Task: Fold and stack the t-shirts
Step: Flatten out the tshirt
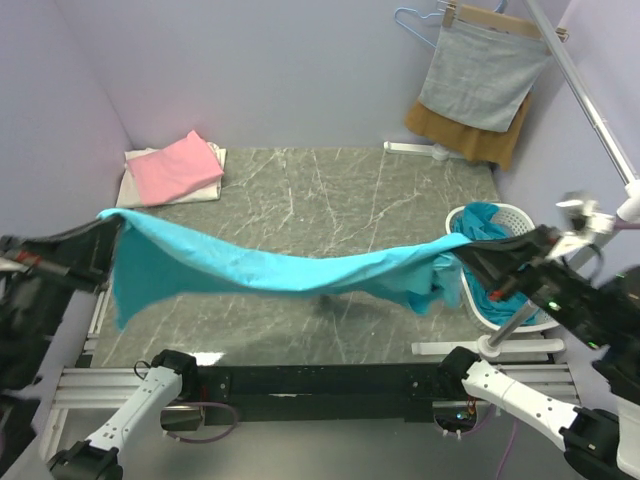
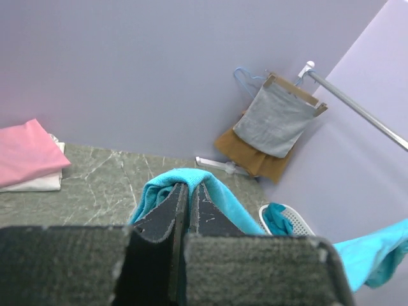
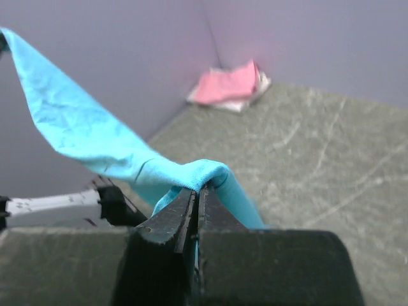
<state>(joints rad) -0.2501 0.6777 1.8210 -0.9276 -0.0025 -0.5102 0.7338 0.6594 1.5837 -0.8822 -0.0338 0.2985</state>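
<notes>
A turquoise t-shirt (image 1: 270, 268) hangs stretched in the air above the table between my two grippers. My left gripper (image 1: 108, 228) is shut on its left end, seen draped over the tips in the left wrist view (image 2: 189, 186). My right gripper (image 1: 470, 252) is shut on its right end, which folds over the tips in the right wrist view (image 3: 199, 189). A folded pink t-shirt (image 1: 176, 166) lies on a folded white one (image 1: 210, 190) at the table's far left corner. More turquoise cloth (image 1: 484, 216) sits in a white basket (image 1: 520, 216) at the right.
A grey cloth (image 1: 482, 76) and a brown one (image 1: 500, 146) hang from a rack at the back right corner. A metal pole (image 1: 590, 100) slants down the right wall. Purple walls close in the back and sides of the grey marbled table (image 1: 330, 200).
</notes>
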